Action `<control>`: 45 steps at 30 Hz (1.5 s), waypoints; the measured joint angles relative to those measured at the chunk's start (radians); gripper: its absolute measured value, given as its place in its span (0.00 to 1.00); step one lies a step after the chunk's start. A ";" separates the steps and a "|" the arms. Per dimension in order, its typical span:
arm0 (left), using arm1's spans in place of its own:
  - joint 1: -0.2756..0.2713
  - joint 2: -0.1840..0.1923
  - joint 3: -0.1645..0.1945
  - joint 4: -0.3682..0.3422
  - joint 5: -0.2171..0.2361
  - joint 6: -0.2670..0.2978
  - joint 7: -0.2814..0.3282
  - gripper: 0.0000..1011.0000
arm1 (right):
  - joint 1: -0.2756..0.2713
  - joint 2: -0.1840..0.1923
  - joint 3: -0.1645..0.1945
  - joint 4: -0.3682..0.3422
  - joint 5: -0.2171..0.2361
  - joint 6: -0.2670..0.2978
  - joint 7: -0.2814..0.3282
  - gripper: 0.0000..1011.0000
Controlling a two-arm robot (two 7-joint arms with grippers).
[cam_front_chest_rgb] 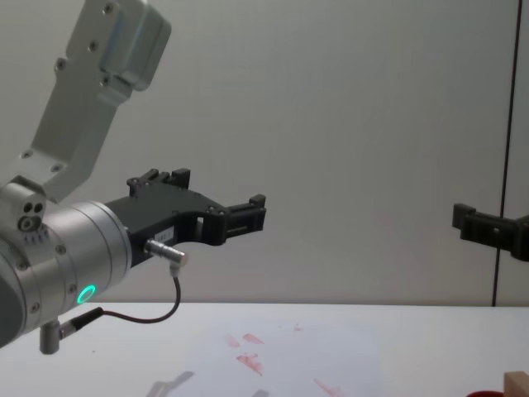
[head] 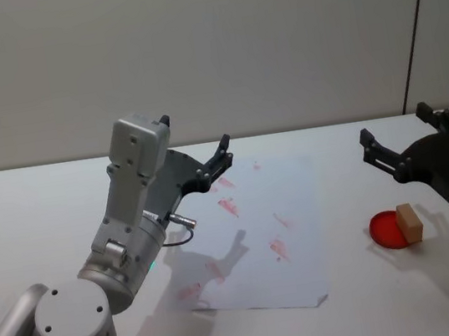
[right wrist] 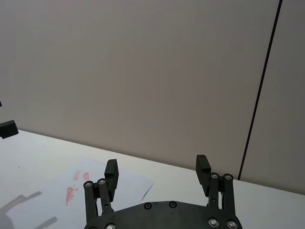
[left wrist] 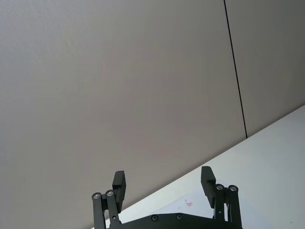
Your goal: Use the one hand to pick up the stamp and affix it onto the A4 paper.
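The stamp (head: 409, 222), a small tan wooden block, stands on the table at the right, touching a red round pad (head: 385, 231); its top corner shows in the chest view (cam_front_chest_rgb: 517, 382). The A4 paper (head: 260, 239) lies flat in the middle with several red marks, and also appears in the right wrist view (right wrist: 102, 179). My right gripper (head: 396, 125) hovers open and empty above the table, behind the stamp and apart from it (right wrist: 157, 164) (cam_front_chest_rgb: 475, 223). My left gripper (head: 217, 162) hangs open and empty over the paper's far left corner (left wrist: 163, 176) (cam_front_chest_rgb: 252, 211).
The white table (head: 37, 213) runs back to a plain grey wall. The left arm's silver body (head: 127, 225), with a black cable, stands over the paper's left edge. Bare table lies between the paper and the red pad.
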 joint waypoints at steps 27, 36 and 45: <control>0.000 0.000 0.000 0.000 0.000 0.000 0.000 0.99 | -0.076 0.074 0.050 -0.041 0.058 0.014 -0.023 0.99; 0.000 0.000 0.000 0.000 0.000 0.000 0.000 0.99 | -0.155 0.133 0.085 -0.072 0.110 0.066 -0.035 0.99; 0.000 0.000 0.000 0.000 0.000 0.000 0.000 0.99 | -0.173 0.144 0.086 -0.065 0.128 0.145 -0.015 0.99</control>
